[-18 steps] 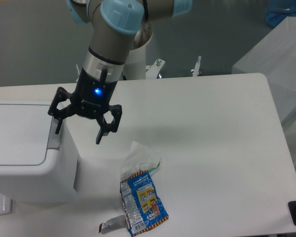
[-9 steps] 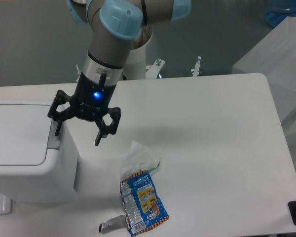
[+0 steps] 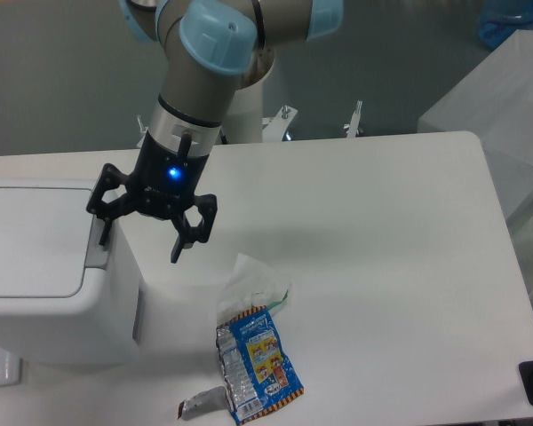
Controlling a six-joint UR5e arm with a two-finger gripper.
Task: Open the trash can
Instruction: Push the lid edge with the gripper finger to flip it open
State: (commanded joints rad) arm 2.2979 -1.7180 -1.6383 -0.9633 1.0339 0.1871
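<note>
White trash can [image 3: 44,266] is sitting lid-shut at bench [image 3: 382,266] left edge; open, empty end effector [image 3: 140,238] is hovering over its grey tab [image 3: 97,250].

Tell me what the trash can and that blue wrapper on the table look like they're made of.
The trash can looks like molded white plastic: smooth, faintly glossy, with rounded corners and a grey tab on its lid edge. The blue wrapper looks like thin printed foil or plastic film: it is crinkled and its silvery edges glint. Neither can be confirmed from sight alone.
</note>
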